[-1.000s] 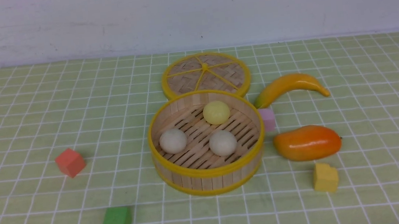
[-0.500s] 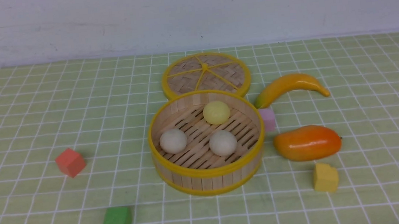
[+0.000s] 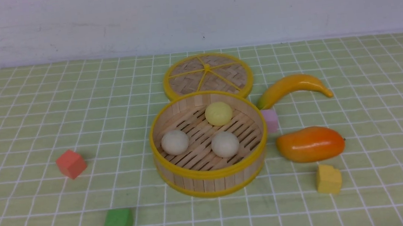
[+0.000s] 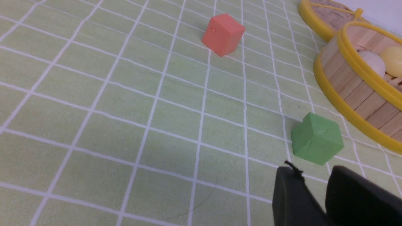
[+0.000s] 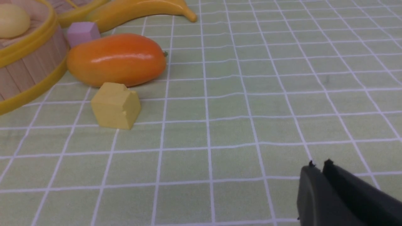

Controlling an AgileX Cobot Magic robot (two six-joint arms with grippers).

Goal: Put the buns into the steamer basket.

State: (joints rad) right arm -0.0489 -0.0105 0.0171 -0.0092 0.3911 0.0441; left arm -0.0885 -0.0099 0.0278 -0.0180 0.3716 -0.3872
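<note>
All 3 buns (image 3: 218, 113) sit on the slatted floor of the steamer basket (image 3: 211, 174), centre frame; loading looks complete. Left end effector (image 4: 314, 185) shows a narrow gap, holding nothing. Right end effector (image 5: 319, 171) is nearly closed, empty, parked low over bare bench (image 5: 251, 125).

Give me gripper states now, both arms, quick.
Left gripper: jaws slightly apart, holding nothing.
Right gripper: jaws nearly together, holding nothing.
</note>
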